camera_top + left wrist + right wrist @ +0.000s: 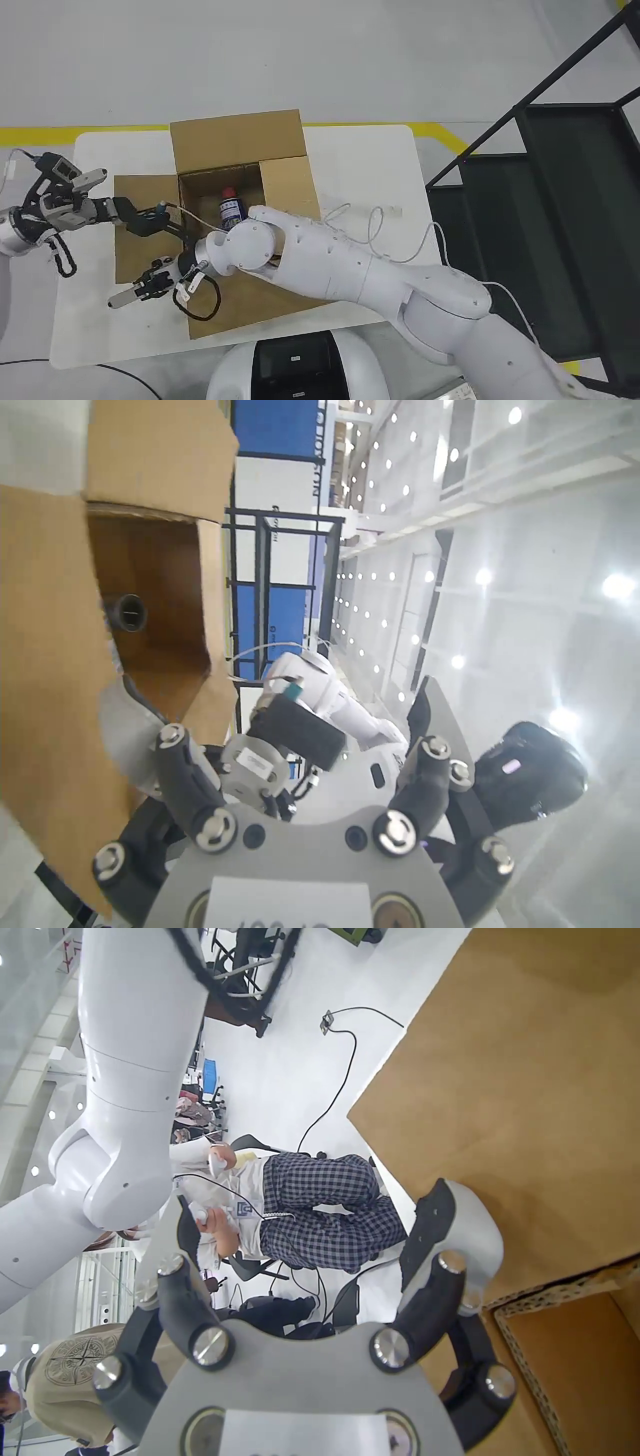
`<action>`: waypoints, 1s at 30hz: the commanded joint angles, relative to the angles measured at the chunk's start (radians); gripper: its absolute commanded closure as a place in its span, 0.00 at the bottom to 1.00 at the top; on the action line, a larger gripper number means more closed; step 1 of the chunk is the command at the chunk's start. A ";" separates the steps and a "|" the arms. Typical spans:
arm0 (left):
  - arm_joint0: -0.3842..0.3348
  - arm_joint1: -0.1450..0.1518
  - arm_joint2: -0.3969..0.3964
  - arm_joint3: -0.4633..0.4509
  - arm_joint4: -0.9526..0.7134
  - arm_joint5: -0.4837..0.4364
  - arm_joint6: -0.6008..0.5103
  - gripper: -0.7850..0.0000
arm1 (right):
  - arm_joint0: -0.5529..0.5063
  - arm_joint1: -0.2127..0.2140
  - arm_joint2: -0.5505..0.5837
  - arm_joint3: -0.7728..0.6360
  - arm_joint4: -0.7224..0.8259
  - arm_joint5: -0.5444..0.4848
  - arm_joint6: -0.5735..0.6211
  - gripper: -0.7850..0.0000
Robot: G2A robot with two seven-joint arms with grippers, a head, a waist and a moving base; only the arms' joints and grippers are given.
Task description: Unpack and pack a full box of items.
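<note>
You look mid-unpacking: left pincer point(168, 216) and right pincer point(310, 1215) both released. Next, the bottle point(230, 208) ahead of the left one, inside the box point(238, 142), likely needs grasping.

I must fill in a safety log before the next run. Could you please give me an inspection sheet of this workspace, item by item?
Surface: white table, bearing the box.
Job's things: cardboard box open, flaps spread; dark bottle with a red cap inside it.
Clutter: nothing seen.
Grippers: left gripper open, over the box's left flap; right gripper open, holding nothing, beside the box's near left corner.
Cables: thin white cable looping over the table, right of the box; black cable loop at the right wrist.
Surroundings: yellow floor line behind the table; dark metal shelf rack to its right.
</note>
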 commanded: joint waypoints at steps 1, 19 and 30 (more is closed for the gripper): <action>-0.011 -0.004 0.026 0.032 0.038 0.002 0.055 0.00 | -0.015 0.014 0.028 -0.031 -0.016 0.001 -0.011 0.00; -0.132 -0.062 0.220 0.249 0.039 -0.032 0.099 0.00 | -0.536 0.299 0.556 -0.747 -0.364 0.178 0.072 0.00; -0.126 -0.029 0.091 0.134 -0.033 -0.079 -0.058 0.00 | -0.652 0.338 0.672 -0.825 -0.373 0.148 0.107 0.00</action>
